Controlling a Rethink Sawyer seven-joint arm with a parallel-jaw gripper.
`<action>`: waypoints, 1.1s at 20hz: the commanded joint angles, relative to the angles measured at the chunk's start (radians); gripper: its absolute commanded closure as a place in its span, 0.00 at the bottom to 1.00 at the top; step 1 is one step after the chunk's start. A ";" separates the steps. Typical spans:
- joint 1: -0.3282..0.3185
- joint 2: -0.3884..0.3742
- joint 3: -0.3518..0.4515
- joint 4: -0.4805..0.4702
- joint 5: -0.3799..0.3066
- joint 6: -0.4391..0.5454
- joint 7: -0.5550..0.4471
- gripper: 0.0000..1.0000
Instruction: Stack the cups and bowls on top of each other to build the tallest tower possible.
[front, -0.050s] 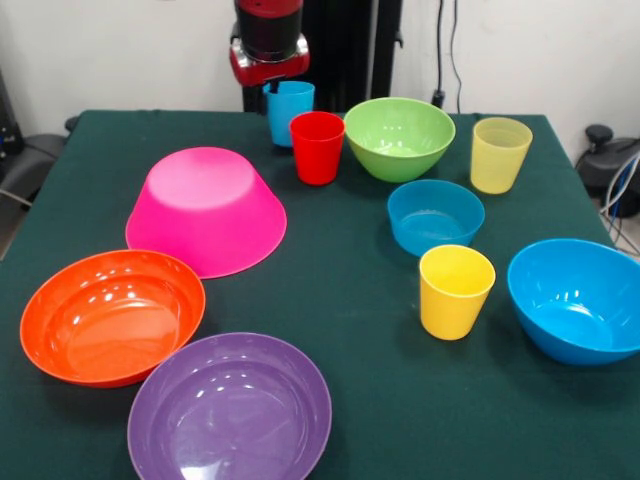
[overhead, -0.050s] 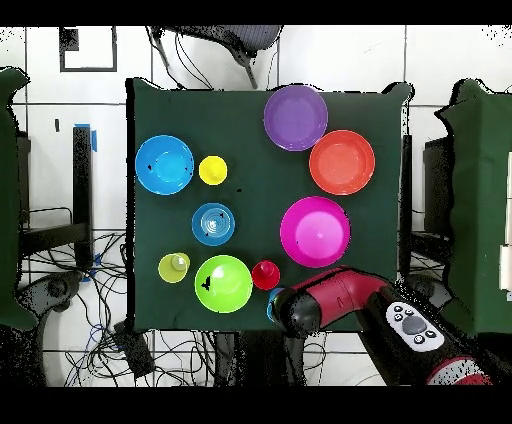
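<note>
Tower-building has not begun: the pink bowl (front, -0.050s: 206, 208) sits upside down on the green desk (front, -0.050s: 350, 290) with nothing on it. The end effector (front, -0.050s: 272, 88) hangs over the blue cup (front, -0.050s: 290, 112) at the desk's far edge, one finger seemingly dipped inside the rim; how wide it is set I cannot tell, and the overhead view hides it under the arm (overhead, -0.050s: 335, 300).

The step in hand looks like taking that blue cup. To do it well, the grip should pinch the wall squarely so the cup hangs upright, lift clear of the red cup (front, -0.050s: 318, 147) just beside it, and travel high enough to pass over the pink bowl's flat base. Thin glossy plastic may slip or tilt, so a centred, gentle set-down matters.

The other pieces stand apart and upright: the green bowl (front, -0.050s: 399, 137) near the red cup, the pale cup (front, -0.050s: 500, 154) beside it, a small blue bowl (front, -0.050s: 435, 216), the yellow cup (front, -0.050s: 456, 291), a bigger blue bowl (front, -0.050s: 578, 298), the orange bowl (front, -0.050s: 112, 316) and the purple bowl (front, -0.050s: 229, 408), whose rims almost touch.

The cloth is plain and dark. Around the desk are white walls, a tiled floor with loose cables (overhead, -0.050s: 110, 330), and a chair (overhead, -0.050s: 215, 42).
</note>
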 joint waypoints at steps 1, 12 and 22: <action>-0.007 -0.032 0.063 -0.048 0.006 0.018 -0.111 1.00; -0.154 -0.303 0.217 0.050 0.193 0.122 -0.272 1.00; -0.286 -0.341 0.333 -0.004 0.265 0.247 -0.373 1.00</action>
